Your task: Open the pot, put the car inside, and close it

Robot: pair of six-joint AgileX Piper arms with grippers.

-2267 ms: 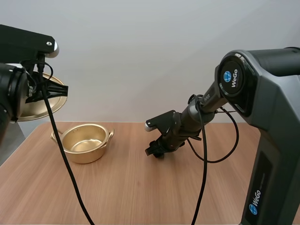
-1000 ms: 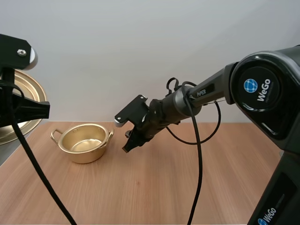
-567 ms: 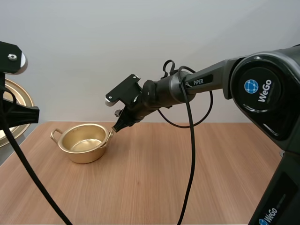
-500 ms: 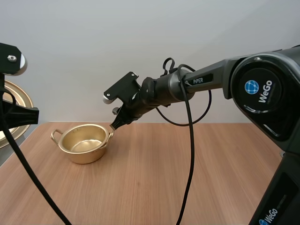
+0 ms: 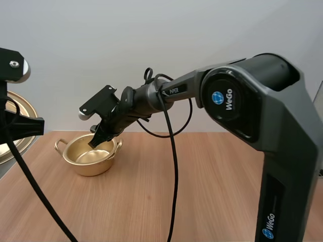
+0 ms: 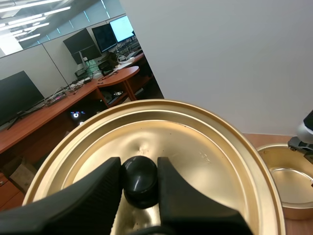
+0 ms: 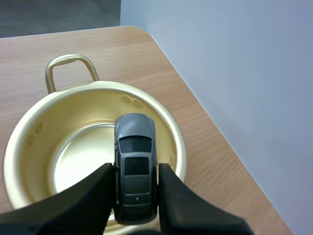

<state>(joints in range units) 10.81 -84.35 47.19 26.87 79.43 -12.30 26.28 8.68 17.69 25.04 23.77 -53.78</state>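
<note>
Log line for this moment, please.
pot open | right tool holds car over pot | left tool holds lid aside

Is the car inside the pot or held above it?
Held above it: the right gripper pinches the grey car between its fingertips, over the open pot.

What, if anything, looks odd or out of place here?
Nothing stands out. The pot sits upright and open, the left tool pinches the lid by its knob, and the right tool holds the car over the pot.
</note>
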